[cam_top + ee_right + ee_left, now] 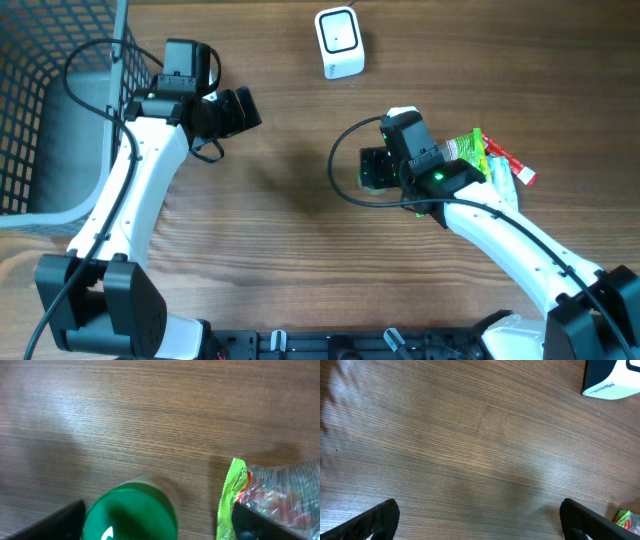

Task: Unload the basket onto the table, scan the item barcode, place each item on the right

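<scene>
Tabletop (300, 250): wood grain. Over it, left fingers (380, 520) spread wide, nothing between. The right fingers (65, 520) are also apart; green round-topped item (130, 515) stands between them, just beside one, gap to the other. Snack packets (280, 490) lie by that far finger.

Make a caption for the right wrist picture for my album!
Open right end effector above a round green-topped item, a crinkly green-edged packet beside it on the wooden table.

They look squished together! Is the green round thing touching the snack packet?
Apart. The right wrist view shows bare wood between the green round thing and the snack packet.
</scene>
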### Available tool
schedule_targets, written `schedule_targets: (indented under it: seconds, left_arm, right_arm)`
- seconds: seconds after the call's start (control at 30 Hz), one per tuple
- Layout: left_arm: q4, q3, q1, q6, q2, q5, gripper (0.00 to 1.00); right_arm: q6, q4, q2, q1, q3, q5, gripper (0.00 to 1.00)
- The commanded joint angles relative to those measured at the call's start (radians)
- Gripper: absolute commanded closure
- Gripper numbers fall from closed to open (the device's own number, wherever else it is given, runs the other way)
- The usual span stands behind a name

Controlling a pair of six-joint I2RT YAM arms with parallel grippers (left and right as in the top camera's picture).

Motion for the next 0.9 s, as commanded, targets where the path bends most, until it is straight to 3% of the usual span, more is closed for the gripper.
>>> schedule_targets:
  seconds: [0.0,0.13,0.33,0.63,0.73,0.8,0.87]
  left_arm:
    - [0.002,-0.001,0.002,0.008,0.000,-0.003,0.00]
    - [0.002,-0.001,0.002,0.008,0.000,-0.003,0.00]
    - [0.002,-0.001,0.002,0.008,0.000,-0.003,0.00]
    - [0.002,-0.001,0.002,0.008,0.000,-0.003,0.00]
    - [0.002,-0.001,0.002,0.008,0.000,-0.003,0.00]
    - [0.002,-0.001,0.002,0.008,0.000,-0.003,0.00]
    - [0.002,-0.001,0.002,0.008,0.000,-0.003,0.00]
  right_arm:
    - [-0.002,0.005,0.008,0.000,0.004,-0.027,0.01]
    - [-0.019,0.006,0.028,0.000,0.004,-0.116,0.00]
    - [-0.312,0.034,0.133,0.002,0.004,-0.145,0.01]
    - [-0.316,0.079,0.233,0.002,0.004,-0.202,0.06]
    - [-0.315,0.097,0.240,0.001,0.010,-0.163,0.17]
    - [-0.317,0.095,0.227,0.001,0.026,-0.145,0.18]
    - [-0.332,0.080,0.220,0.001,0.047,-0.126,0.12]
